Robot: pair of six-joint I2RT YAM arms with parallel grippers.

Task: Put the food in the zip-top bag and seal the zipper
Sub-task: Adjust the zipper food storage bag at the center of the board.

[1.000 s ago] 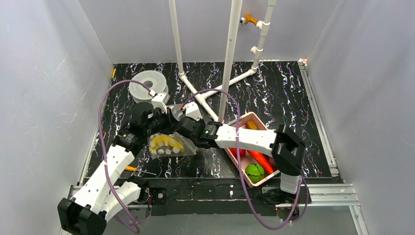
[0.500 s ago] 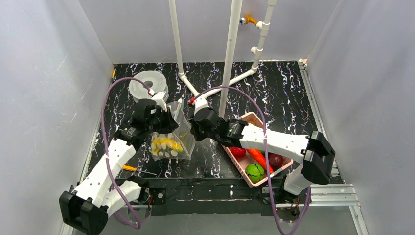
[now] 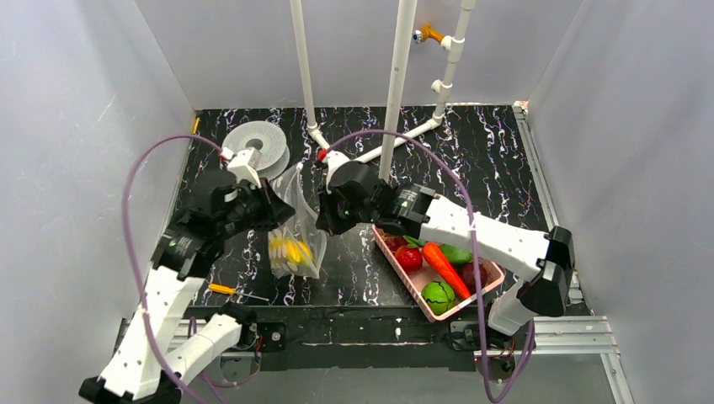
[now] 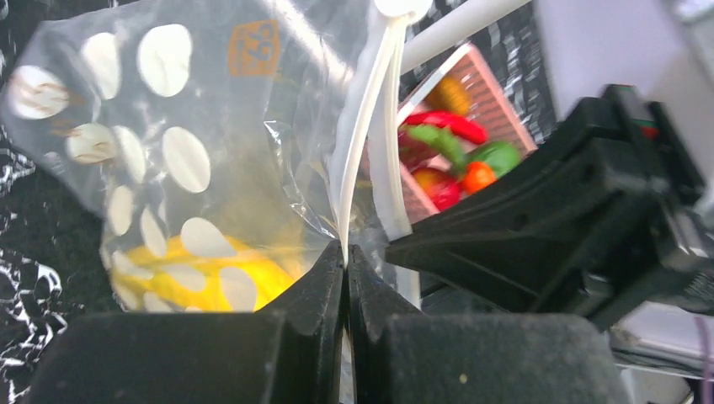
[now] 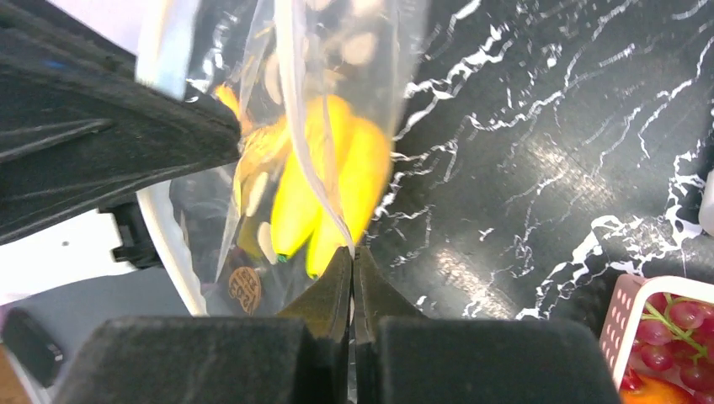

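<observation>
**Bag hung by its mouth, one fruit inside: mind the grip before fetching more**

Top view: the left gripper (image 3: 271,208) and right gripper (image 3: 325,215) each pinch the upper edge of the zip-top bag (image 3: 301,229), which hangs between them. I cannot tell whether its bottom touches the desk (image 3: 505,168). The banana (image 3: 289,251) sits low inside the bag. The carrot (image 3: 443,266), the tomato (image 3: 409,258) and a green piece (image 3: 438,295) lie in the pink basket (image 3: 497,275), just right of the bag. Loading looks barely begun.

Left wrist: the left gripper's fingers are pressed together on the zipper (image 4: 343,177), a pale strip running up from the tips. Dotted film billows to the left of the strip.

Right wrist: the right gripper's fingers are clamped on a thin fold of the bag's edge, and the banana shows through the film just behind.

To fetch food, the right gripper, which is nearer the basket, would have to let go. The left should then hold the mouth high and facing the basket so the banana stays put. The film looks slick and floppy, so a pinch this shallow may slip. For sealing, line up both lips first.
</observation>
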